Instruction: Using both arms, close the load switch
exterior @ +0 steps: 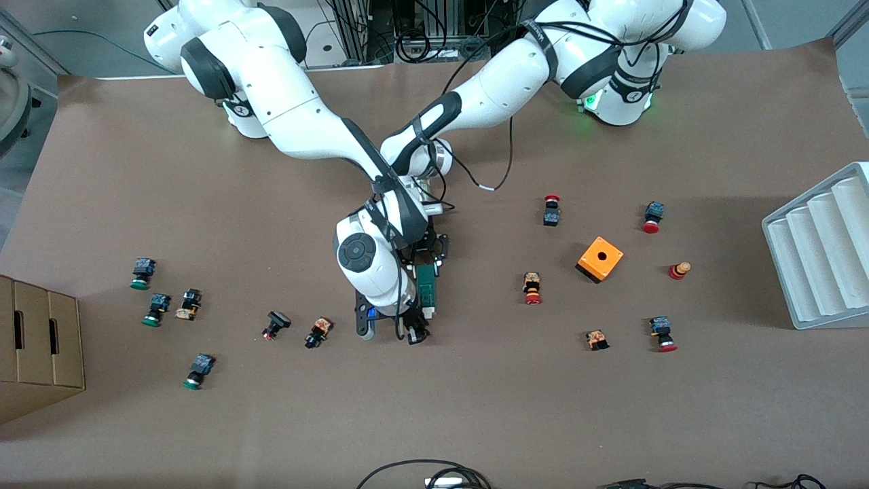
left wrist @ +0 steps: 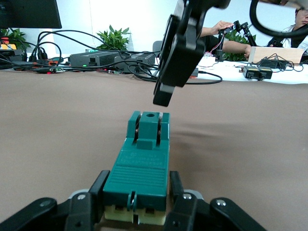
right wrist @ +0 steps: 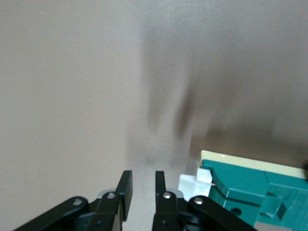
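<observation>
The green load switch lies flat on the table's middle, lengthwise toward the front camera. My left gripper holds its end nearer the robots' bases. In the left wrist view the fingers press both sides of the switch. My right gripper hangs at the other end, over the table just beside the switch's white tab. Its fingers stand slightly apart with only table between them. One edge of the switch shows in the right wrist view.
An orange box and red-capped push-buttons lie toward the left arm's end, by a grey ribbed tray. Green-capped buttons and a cardboard box are toward the right arm's end. Two buttons lie close beside the right hand.
</observation>
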